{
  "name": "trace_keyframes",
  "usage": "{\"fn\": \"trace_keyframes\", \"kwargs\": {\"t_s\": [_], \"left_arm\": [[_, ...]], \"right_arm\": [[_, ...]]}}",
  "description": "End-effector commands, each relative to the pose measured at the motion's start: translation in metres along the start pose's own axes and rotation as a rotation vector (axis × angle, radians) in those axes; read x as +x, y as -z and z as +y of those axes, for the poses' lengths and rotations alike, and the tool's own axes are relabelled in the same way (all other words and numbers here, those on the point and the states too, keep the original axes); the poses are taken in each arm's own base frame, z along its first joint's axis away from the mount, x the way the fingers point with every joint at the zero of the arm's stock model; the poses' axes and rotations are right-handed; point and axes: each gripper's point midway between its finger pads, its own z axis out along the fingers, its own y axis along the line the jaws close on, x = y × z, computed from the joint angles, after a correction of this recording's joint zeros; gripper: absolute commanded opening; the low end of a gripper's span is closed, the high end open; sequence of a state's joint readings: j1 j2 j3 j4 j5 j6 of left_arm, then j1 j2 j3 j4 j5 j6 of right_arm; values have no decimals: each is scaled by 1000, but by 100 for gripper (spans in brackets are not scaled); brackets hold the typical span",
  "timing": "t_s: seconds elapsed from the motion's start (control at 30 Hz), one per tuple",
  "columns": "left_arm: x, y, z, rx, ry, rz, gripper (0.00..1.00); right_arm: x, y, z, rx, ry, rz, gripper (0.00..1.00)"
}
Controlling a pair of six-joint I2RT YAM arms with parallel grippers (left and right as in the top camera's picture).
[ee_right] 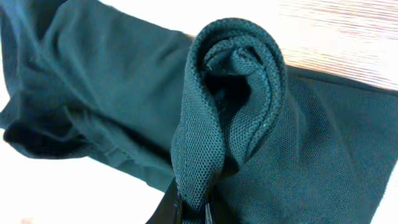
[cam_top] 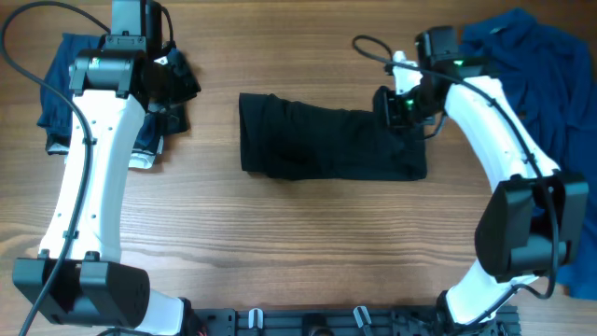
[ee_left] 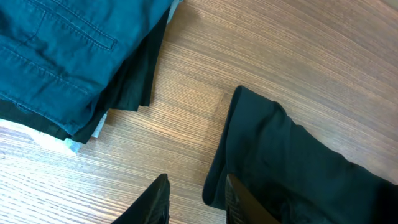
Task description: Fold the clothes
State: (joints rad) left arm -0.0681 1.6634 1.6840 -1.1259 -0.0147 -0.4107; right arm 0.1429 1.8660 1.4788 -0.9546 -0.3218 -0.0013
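Note:
A black shirt (cam_top: 331,147) lies folded into a long band across the middle of the table. My right gripper (cam_top: 399,105) is at the band's right end. In the right wrist view this gripper (ee_right: 193,208) is shut on a bunched fold of the black knit cloth (ee_right: 233,93), which rises in a loop above the fingers. My left gripper (cam_top: 173,79) hovers at the back left, beside a stack of folded clothes (cam_top: 65,84). Seen from the left wrist, it (ee_left: 196,202) stands open over bare wood. The black shirt's end (ee_left: 280,155) lies on the table below, off to its right.
A bright blue garment (cam_top: 532,65) lies crumpled at the back right, partly under my right arm. The folded stack (ee_left: 56,56) has a blue denim-like piece on top, with dark and white layers beneath. Bare wooden table (cam_top: 280,243) runs along the front.

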Motion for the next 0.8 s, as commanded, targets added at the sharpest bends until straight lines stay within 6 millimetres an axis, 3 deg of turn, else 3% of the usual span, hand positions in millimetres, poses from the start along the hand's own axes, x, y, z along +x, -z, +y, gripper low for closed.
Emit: {"fn": "trace_keyframes", "kwargs": {"t_s": [0.0, 0.37, 0.77], "left_arm": [[-2, -2, 4, -16, 18, -3, 30], [0, -2, 5, -19, 18, 3, 29], [0, -2, 5, -19, 18, 3, 32]], "right_arm": [[5, -8, 10, 10, 25, 15, 4], [10, -42, 3, 28, -33, 78, 4], [8, -46, 17, -32, -91, 79, 4]]}}
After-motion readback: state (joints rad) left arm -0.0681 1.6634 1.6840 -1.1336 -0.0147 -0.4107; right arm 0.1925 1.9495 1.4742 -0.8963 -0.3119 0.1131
